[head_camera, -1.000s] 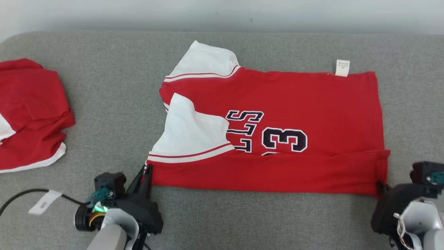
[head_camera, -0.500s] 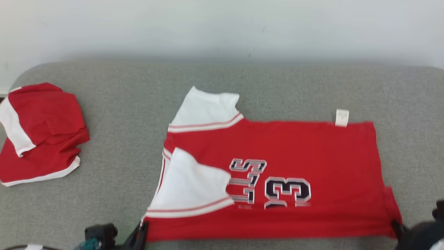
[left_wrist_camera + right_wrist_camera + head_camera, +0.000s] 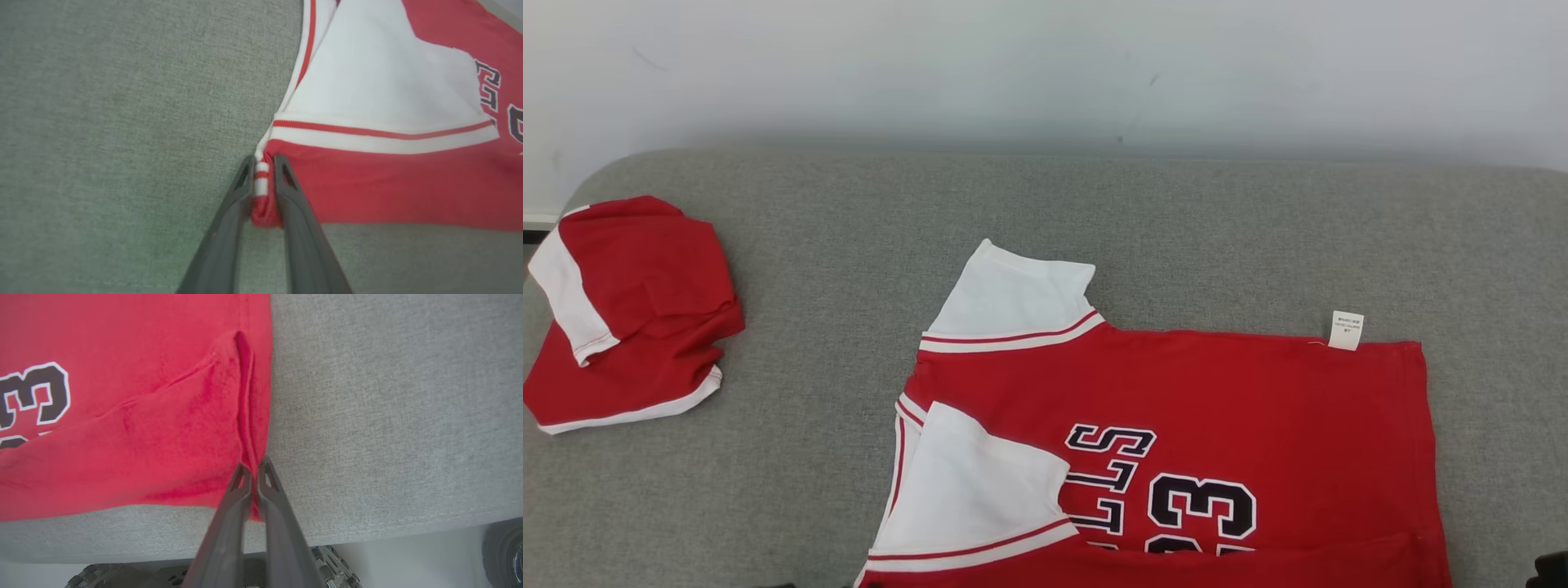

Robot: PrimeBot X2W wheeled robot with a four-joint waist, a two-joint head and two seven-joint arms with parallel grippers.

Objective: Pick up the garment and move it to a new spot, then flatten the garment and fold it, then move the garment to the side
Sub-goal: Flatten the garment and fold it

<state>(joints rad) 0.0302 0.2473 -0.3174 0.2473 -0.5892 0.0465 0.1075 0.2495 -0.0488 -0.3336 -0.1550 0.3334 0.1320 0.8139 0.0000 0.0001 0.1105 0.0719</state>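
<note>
Farthest left, a second red garment (image 3: 629, 310) lay folded on the grey cushion (image 3: 1094, 212), well apart from the work. Next came the left gripper (image 3: 263, 161), its two dark fingers pressed in on a bunched wad of cloth at the near left corner of the jersey (image 3: 1241, 392), just below the striped cuff of the near sleeve (image 3: 972, 482), which had been turned in over the chest. The jersey itself lay spread across the middle and right of the cushion, lettering up, its near edge already doubled over into a long band and its far sleeve (image 3: 1013, 298) poking out flat beyond the body. A small white label (image 3: 1346, 330) stuck up at the far right corner. At the right, the right gripper (image 3: 253, 465) had its jaws together on the hem at the near right corner, the cloth puckering into a ridge ahead of the tips. The knit looked light, limp and fairly grippy on the cushion's weave, so it would likely sag and drag rather than slide, and a thin pinch could creep loose. Corners and hems, where the layers stack thick, seemed the soundest places to hold, with both ends kept level and taut so the fold stayed straight.
</note>
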